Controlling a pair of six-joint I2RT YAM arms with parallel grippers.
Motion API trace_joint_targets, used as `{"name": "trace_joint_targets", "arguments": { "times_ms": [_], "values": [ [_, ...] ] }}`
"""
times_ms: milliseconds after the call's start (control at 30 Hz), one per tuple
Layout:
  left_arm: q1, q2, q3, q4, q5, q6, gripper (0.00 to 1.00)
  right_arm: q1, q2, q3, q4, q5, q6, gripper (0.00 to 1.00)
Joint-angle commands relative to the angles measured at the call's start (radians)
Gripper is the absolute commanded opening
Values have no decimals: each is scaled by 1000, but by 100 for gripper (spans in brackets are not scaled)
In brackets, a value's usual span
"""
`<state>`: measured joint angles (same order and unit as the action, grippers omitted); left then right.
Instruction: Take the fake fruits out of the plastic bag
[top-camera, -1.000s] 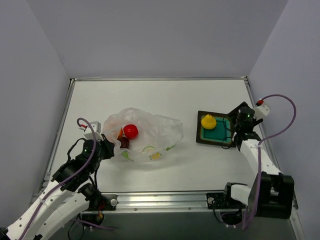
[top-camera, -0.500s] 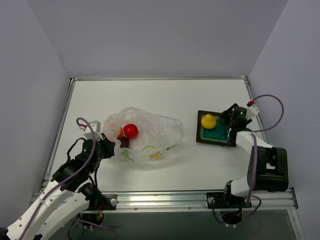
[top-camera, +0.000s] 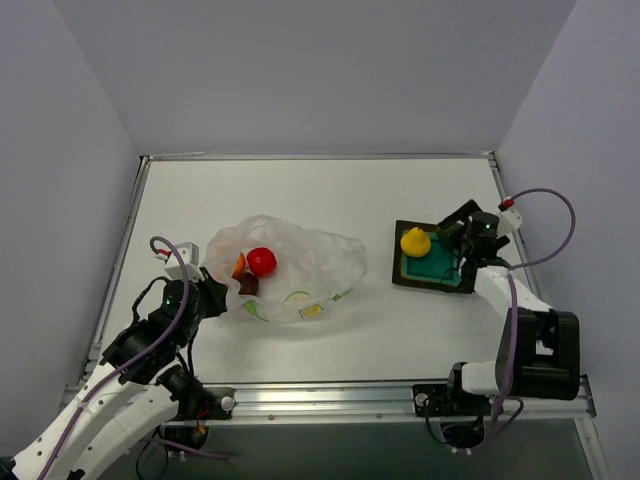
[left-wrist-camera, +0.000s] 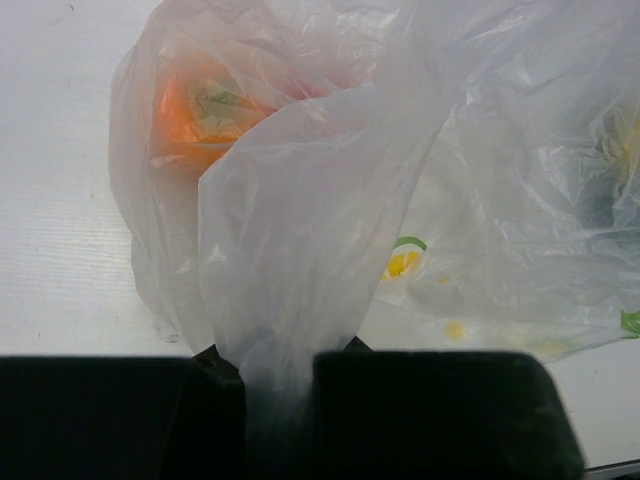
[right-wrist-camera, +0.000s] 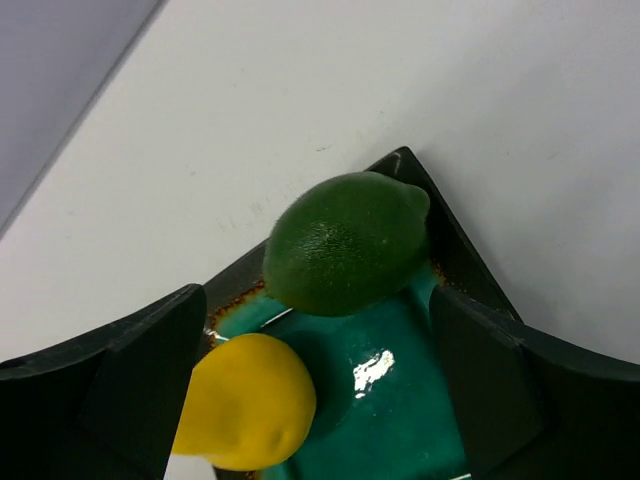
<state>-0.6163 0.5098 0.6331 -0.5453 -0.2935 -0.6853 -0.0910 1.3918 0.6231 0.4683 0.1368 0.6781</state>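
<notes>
The plastic bag (top-camera: 300, 265) lies crumpled at the left centre. A red fruit (top-camera: 262, 261), an orange fruit (top-camera: 239, 265) and a dark maroon fruit (top-camera: 249, 284) sit inside it. My left gripper (top-camera: 213, 296) is shut on a bunched fold of the bag (left-wrist-camera: 300, 250) at its near-left edge, and the orange fruit (left-wrist-camera: 195, 120) shows through the film. The yellow fruit (top-camera: 416, 242) lies on the dark tray (top-camera: 405, 278). My right gripper (top-camera: 453, 240) is open and empty just above the tray (right-wrist-camera: 455, 255), between the yellow fruit (right-wrist-camera: 245, 400) and a green lime-shaped fruit (right-wrist-camera: 345, 242).
The tray with the teal centre stands at the right of the white table. A metal rail (top-camera: 320, 400) runs along the near edge. Grey walls close in the left, back and right sides. The right arm's purple cable (top-camera: 560, 215) loops near the right wall.
My right gripper has shifted left over the tray's right side and turned a little. The left gripper, the bag and all the fruits but the green one have not moved.
</notes>
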Motion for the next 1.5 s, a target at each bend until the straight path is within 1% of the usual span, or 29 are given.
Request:
{"name": "trace_joint_targets", "arguments": {
  "times_ms": [0, 33, 67, 100, 133, 167, 200, 233, 267, 300, 367, 400, 467, 500, 567, 600, 700, 800, 867, 933, 967, 1000, 1033, 1067, 1167, 1267, 1300, 1367, 1467],
  "values": [
    [-7, -1, 34, -30, -29, -3, 2, 3, -193, 3, -8, -3, -14, 87],
    [-7, 1, 36, -34, -30, -5, 2, 13, -232, 3, -10, -8, -21, 84],
    [-7, 2, 40, -38, -35, -6, 2, 42, -273, 9, -10, -19, -32, 77],
    [-7, 4, 43, -54, -39, -13, 2, 66, -336, 19, -10, -61, -67, 55],
    [-7, 4, 45, -64, -45, -16, 2, 100, -355, 33, -7, -95, -92, 41],
    [-8, 6, 48, -73, -50, -20, 2, 213, -367, 82, -16, -124, -116, 33],
    [-7, 7, 54, -97, -62, -32, 3, 282, -361, 114, -31, -191, -171, 23],
    [-7, 18, 56, -114, -76, -40, 2, 357, -350, 148, -49, -207, -207, 22],
    [-7, 28, 62, -134, -93, -52, 2, 531, -335, 182, -87, -209, -245, 22],
    [-8, 38, 72, -175, -128, -71, 2, 616, -301, 235, -97, -200, -276, 22],
    [-7, 55, 79, -209, -147, -89, 2, 765, -257, 274, -82, -203, -336, 22],
    [-8, 53, 80, -225, -151, -108, 2, 886, -197, 312, -74, -204, -344, 22],
    [-8, 33, 76, -240, -167, -129, 2, 985, -127, 348, -50, -215, -348, 22],
    [-8, 26, 73, -252, -168, -150, 2, 1067, -52, 371, -48, -221, -362, 22],
    [-8, 9, 51, -260, -165, -171, 2, 1126, 21, 420, -37, -177, -387, 23],
    [-7, 6, 44, -265, -162, -192, 2, 1139, 91, 431, -33, -172, -385, 22],
    [-10, 3, 19, -281, -153, -229, 2, 1146, 212, 469, -27, -164, -376, 21],
    [-10, -22, 4, -283, -165, -241, 2, 1146, 321, 509, -22, -140, -405, 21],
    [-10, -40, -3, -269, -171, -240, 2, 1145, 372, 565, -42, -97, -425, 22],
    [-10, -33, -1, -262, -170, -234, 2, 1140, 438, 596, -37, -56, -459, 26],
    [-10, -27, 0, -252, -165, -229, 2, 1130, 461, 615, -37, -51, -466, 29],
    [-11, -21, 0, -236, -158, -218, 2, 1122, 501, 647, -36, -45, -474, 37],
    [-11, -5, -1, -226, -151, -214, 2, 1117, 518, 662, -28, -37, -486, 41],
    [-10, 1, -1, -205, -147, -208, 2, 1113, 553, 678, -28, -25, -494, 48],
    [-10, 19, -12, -180, -142, -200, 2, 1110, 611, 734, -39, 36, -520, 56],
    [-10, 29, -13, -170, -147, -185, 2, 1110, 645, 773, -48, 84, -528, 70],
    [-10, 30, -13, -168, -148, -181, 2, 1110, 656, 780, -51, 104, -531, 71],
    [-10, 30, -9, -166, -154, -175, 2, 1105, 690, 805, -59, 125, -541, 78],
    [-10, 36, -7, -151, -162, -161, 2, 1076, 745, 848, -71, 84, -534, 79]
  ]
}}
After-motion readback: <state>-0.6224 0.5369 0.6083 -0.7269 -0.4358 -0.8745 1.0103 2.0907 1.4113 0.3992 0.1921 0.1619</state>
